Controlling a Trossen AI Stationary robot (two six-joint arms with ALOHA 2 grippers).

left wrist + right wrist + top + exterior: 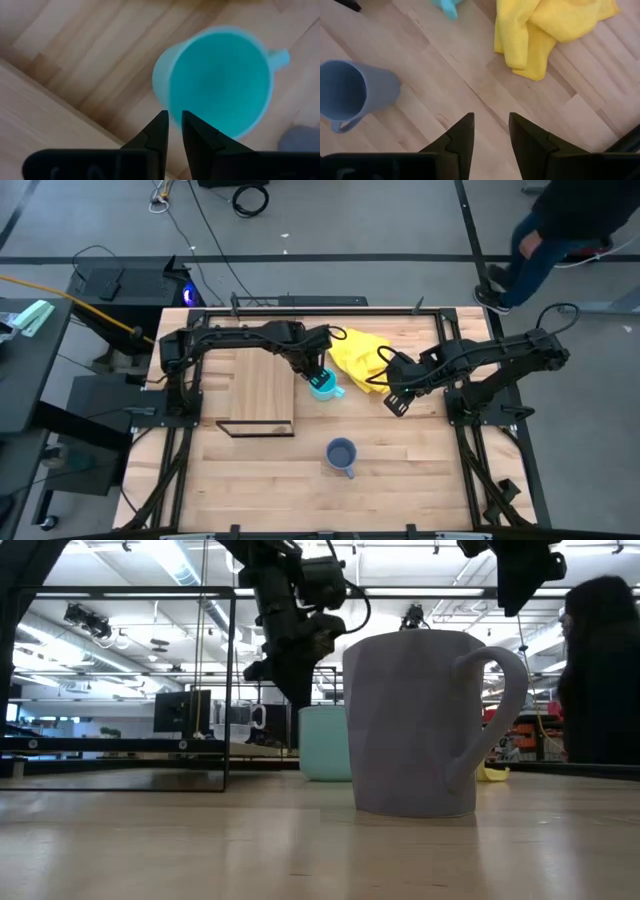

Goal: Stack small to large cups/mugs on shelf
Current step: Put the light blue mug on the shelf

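Note:
The cyan mug (323, 386) stands upright on the tabletop just right of the shelf board (262, 388), its handle toward the right. My left gripper (318, 373) is over the mug's shelf-side rim and part open. The dark blue-grey mug (341, 455) stands on its base nearer the front edge and fills the low view (420, 725). My right gripper (397, 401) is open and empty above bare table (490, 122), between the yellow cloth and the dark mug. I cannot make out the clear glass cup. My left gripper is just above the cyan mug's rim (171, 111) on the side facing the shelf, not holding it. The fingers come from above, pointing down, and their tips are above the rim (301, 700). The mug stands upright with its base on the table.
A crumpled yellow cloth (358, 357) lies just behind and right of the cyan mug. The shelf's thin black frame (257, 428) stands at the board's near end. A person (560, 230) walks on the floor beyond the far right corner.

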